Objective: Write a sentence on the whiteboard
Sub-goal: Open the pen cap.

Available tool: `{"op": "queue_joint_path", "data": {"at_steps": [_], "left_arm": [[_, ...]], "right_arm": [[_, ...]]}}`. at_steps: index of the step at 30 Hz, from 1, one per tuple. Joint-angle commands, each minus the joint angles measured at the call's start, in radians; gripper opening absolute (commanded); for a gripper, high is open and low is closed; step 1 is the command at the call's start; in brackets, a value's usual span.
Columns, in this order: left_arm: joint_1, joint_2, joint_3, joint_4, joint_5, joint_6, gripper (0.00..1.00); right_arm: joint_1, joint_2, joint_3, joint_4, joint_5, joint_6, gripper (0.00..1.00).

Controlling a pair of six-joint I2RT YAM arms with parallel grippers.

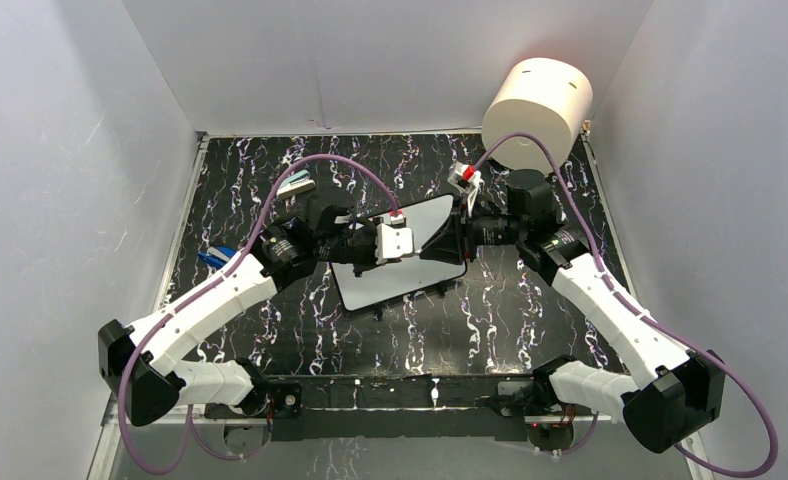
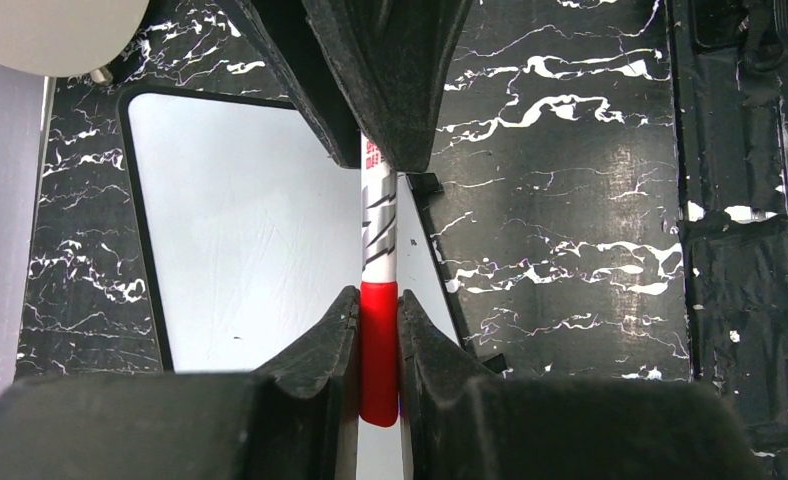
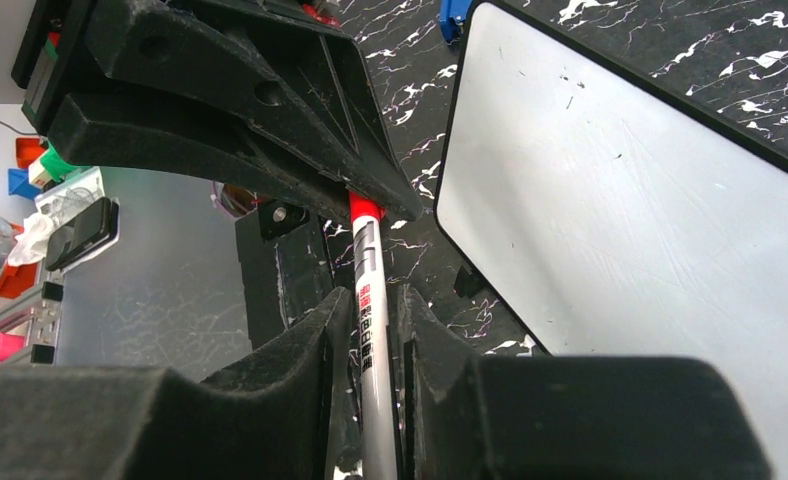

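Top external: white-walled marbled table (image 1: 510,320); left hand (image 2: 378,312) grips, right hand (image 3: 367,312) closes on marker (image 2: 380,230) above whiteboard (image 1: 395,285).

Cream cylinder (image 1: 537,112) in far right corner; blue item (image 1: 216,257) at left edge of marbled table (image 1: 530,310).

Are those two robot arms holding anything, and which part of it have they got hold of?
A marker. The left gripper clamps its red cap; the right gripper is closing on its white barrel.

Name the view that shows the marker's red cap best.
Left wrist: the red cap shows nearly full length, clamped in the left gripper. Right wrist shows only a sliver of it; overhead, it is hidden.
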Motion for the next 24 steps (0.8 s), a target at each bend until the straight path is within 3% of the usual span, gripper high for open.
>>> {"op": "queue_joint_path", "data": {"at_steps": [1,8,24], "left_arm": [[-0.002,0.000,0.049,-0.008,0.014,0.009,0.00],[-0.002,-0.005,0.035,-0.007,0.011,0.009,0.00],[-0.002,-0.070,-0.040,0.032,-0.109,0.025,0.00]], "right_arm": [[0.001,-0.003,0.043,0.056,-0.035,0.011,0.29],[0.000,-0.011,0.031,0.066,-0.039,0.017,0.01],[-0.094,-0.088,0.040,-0.044,-0.082,-0.052,0.00]]}}
